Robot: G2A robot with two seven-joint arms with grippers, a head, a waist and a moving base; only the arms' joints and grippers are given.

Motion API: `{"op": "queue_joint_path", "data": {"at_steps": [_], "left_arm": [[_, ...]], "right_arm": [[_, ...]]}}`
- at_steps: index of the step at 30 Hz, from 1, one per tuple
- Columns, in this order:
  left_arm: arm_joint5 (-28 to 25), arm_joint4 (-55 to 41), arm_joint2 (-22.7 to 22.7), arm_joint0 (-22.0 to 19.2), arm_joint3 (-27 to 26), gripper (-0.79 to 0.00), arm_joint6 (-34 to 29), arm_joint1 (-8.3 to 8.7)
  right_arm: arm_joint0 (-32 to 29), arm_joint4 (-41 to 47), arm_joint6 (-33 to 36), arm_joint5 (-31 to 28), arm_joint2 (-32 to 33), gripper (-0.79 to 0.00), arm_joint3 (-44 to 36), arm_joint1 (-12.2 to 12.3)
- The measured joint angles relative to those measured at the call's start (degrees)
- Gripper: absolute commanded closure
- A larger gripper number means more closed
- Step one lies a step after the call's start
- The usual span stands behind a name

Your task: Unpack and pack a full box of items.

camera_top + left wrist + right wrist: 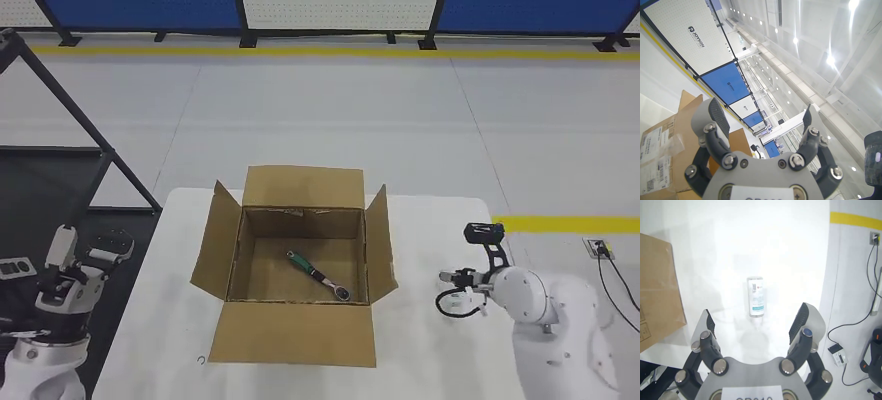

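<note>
The right gripper (755, 310) and the left gripper (761, 108) are wide open, empty. The bottle (755, 296) lies just ahead of the right one; being round, it may roll away if one finger touches first.

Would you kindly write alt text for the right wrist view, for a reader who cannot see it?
A clear labelled bottle lies on the white table just ahead of the open right gripper, not gripped. A cardboard box stands nearby.

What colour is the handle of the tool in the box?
The handle is green; top view shows it best.
</note>
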Motion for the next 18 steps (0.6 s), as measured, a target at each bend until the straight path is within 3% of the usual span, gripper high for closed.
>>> {"op": "queue_joint_path", "data": {"at_steps": [5,9,10,12,14,15,18], "left_arm": [[-0.05,0.51,0.39,0.04,-0.02,-0.785,0.31,0.0],[-0.09,0.59,0.51,0.13,-0.08,-0.785,0.47,-0.01],[-0.12,0.61,0.54,0.17,-0.11,-0.785,0.51,-0.01],[-0.16,0.72,0.56,0.22,-0.15,-0.785,0.59,-0.01],[-0.17,0.79,0.55,0.28,-0.2,-0.785,0.67,-0.01],[-0.18,0.78,0.52,0.32,-0.21,-0.785,0.7,0.0],[-0.21,0.72,0.36,0.43,-0.21,-0.785,0.78,0.01]], "right_arm": [[1.98,1.86,-0.57,-1.71,-0.91,-0.714,8.69,0.24],[3.33,2.92,-1.3,-2.6,-1.15,-0.585,13.45,0.47],[3.8,3.05,-1.41,-2.76,-1.23,-0.431,14.85,0.55],[4.57,3.44,-1.54,-3.08,-1.36,-0.336,16.95,0.67],[5.47,4.01,-1.67,-3.7,-1.57,-0.166,19.18,0.8],[5.84,4.19,-1.77,-3.91,-1.68,-0.031,19.96,0.85],[6.74,4.88,-2.36,-4.29,-1.93,0.0,21.29,1.02]]}}
